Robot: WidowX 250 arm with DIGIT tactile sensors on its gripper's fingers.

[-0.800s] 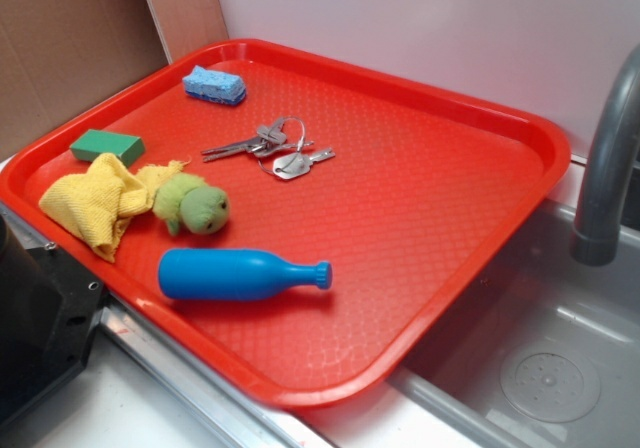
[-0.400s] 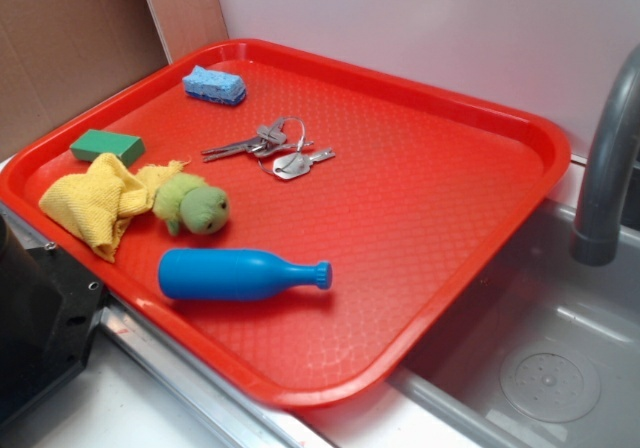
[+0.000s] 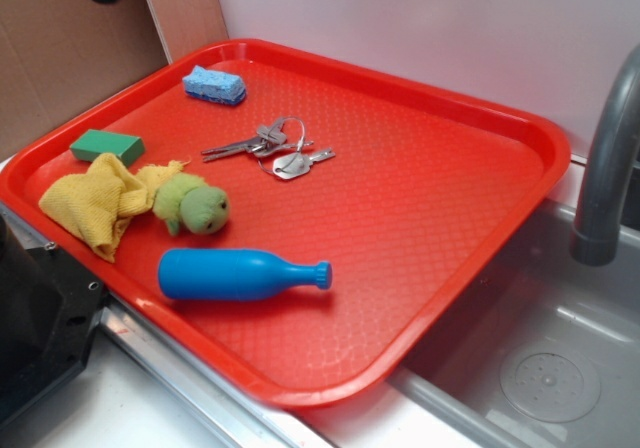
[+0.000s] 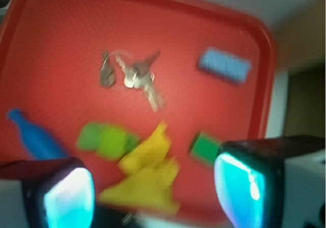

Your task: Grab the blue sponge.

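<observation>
Nothing on tray moved; blue sponge [image 3: 214, 85] light, porous, darker underside

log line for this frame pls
tool: open, empty, above tray | sponge: far corner, untouched | keys: mid-tray | grasp: not yet done

Wrist view blurred throughout by motion. Hand [image 4: 153, 197] cut off by the lower edge; finger [image 4: 69, 200] tips in frame. Blue pin [image 4: 33, 136] beyond the left finger, partly hidden behind it. Blue sponge [image 4: 224, 65] texture unreadable.
</observation>
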